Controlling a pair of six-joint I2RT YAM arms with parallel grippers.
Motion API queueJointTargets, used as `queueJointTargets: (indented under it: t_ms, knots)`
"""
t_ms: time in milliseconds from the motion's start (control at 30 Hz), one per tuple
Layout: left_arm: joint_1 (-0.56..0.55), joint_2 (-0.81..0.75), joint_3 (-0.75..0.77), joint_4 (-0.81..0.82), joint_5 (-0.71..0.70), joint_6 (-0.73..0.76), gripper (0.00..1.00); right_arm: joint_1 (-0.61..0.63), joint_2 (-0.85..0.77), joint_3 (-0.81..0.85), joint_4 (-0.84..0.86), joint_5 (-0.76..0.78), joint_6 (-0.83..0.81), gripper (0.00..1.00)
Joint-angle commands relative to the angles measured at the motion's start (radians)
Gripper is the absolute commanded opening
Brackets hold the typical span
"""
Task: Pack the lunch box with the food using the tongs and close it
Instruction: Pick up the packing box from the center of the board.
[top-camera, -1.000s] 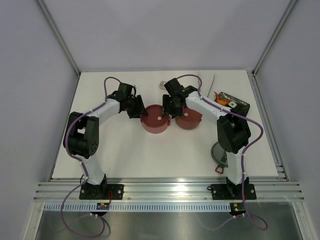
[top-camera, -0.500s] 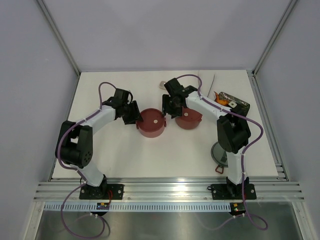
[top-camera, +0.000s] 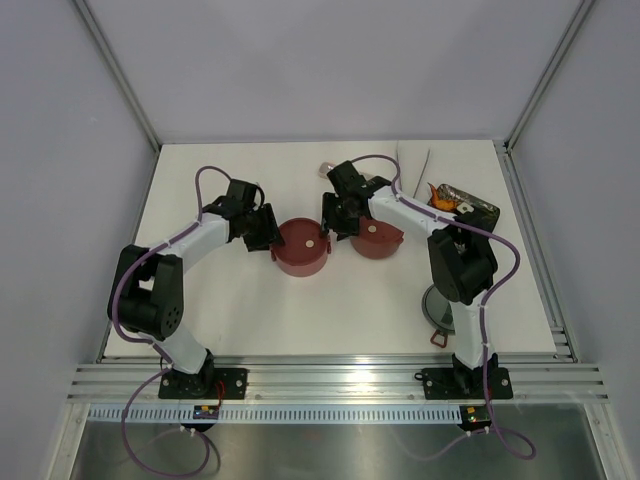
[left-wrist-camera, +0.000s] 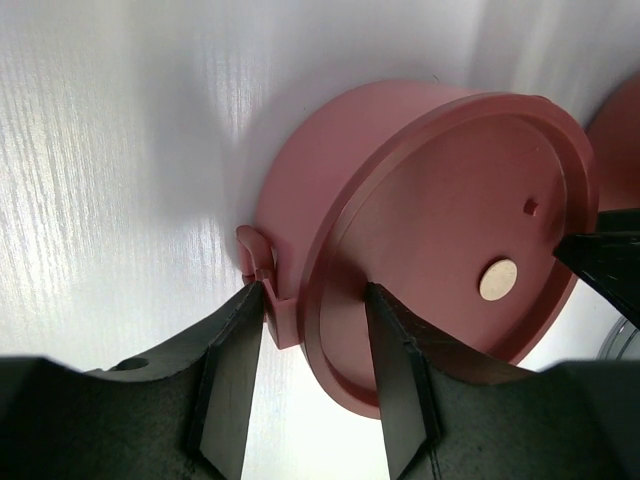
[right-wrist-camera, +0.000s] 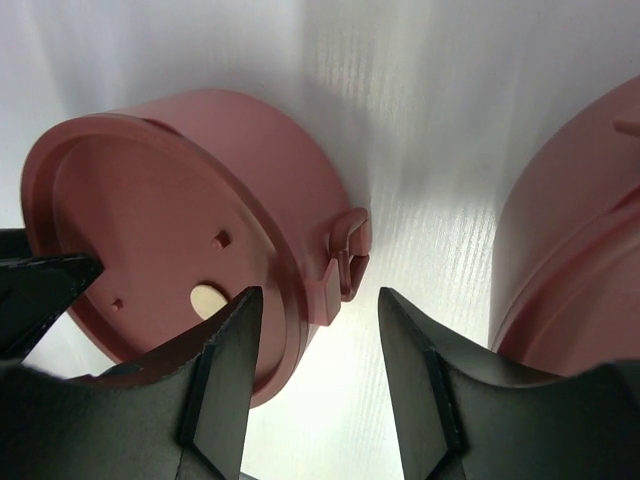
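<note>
1. in the last second the lidded bowl (top-camera: 303, 247) has slid a little toward the left arm and the near edge of the bench. both claws have gone with it. i judge this to be spacing the bowls apart, not packing yet.
2. the left claw (left-wrist-camera: 315, 300) straddles that bowl's rim at its side lug (left-wrist-camera: 258, 270). i cannot tell whether it pinches. the right claw (right-wrist-camera: 318, 300) stands open around the opposite lug (right-wrist-camera: 347, 262).
3. a flat lid (left-wrist-camera: 450, 200) hides the bowl's contents. the second bowl (top-camera: 380, 238), just right of it, is lidded too.
4. the orange food (top-camera: 440, 197) sits on the black tray (top-camera: 485, 212), well right of the bowl. what look like the tongs (top-camera: 424, 162) lie beyond it, and the grey top lid (top-camera: 437, 305) lies nearer.
</note>
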Motion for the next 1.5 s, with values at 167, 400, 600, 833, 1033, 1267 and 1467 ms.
queueJointTargets:
  t_ms: [167, 400, 600, 833, 1033, 1267, 1467]
  knots:
    - [0.002, -0.006, -0.007, -0.032, -0.028, 0.016, 0.45, 0.012, 0.053, 0.028, 0.043, -0.066, 0.003, 0.51]
    - [0.002, 0.000, -0.006, -0.031, -0.026, 0.015, 0.40, 0.012, 0.053, 0.030, 0.063, -0.102, 0.018, 0.43]
    - [0.000, -0.002, -0.004, -0.034, -0.028, 0.018, 0.40, 0.012, 0.052, 0.025, 0.070, -0.118, 0.027, 0.36]
    - [0.002, -0.011, -0.001, -0.040, -0.028, 0.015, 0.28, 0.012, 0.036, 0.019, 0.075, -0.118, 0.034, 0.23]
    - [0.002, -0.028, 0.013, -0.058, -0.031, 0.018, 0.12, 0.012, 0.020, 0.020, 0.078, -0.115, 0.035, 0.08]
    - [0.002, -0.028, 0.022, -0.065, -0.026, 0.018, 0.00, 0.012, 0.010, 0.017, 0.081, -0.115, 0.035, 0.07]
    - [0.002, -0.011, 0.016, -0.065, -0.026, 0.018, 0.13, 0.012, 0.024, -0.004, 0.095, -0.112, 0.043, 0.25]
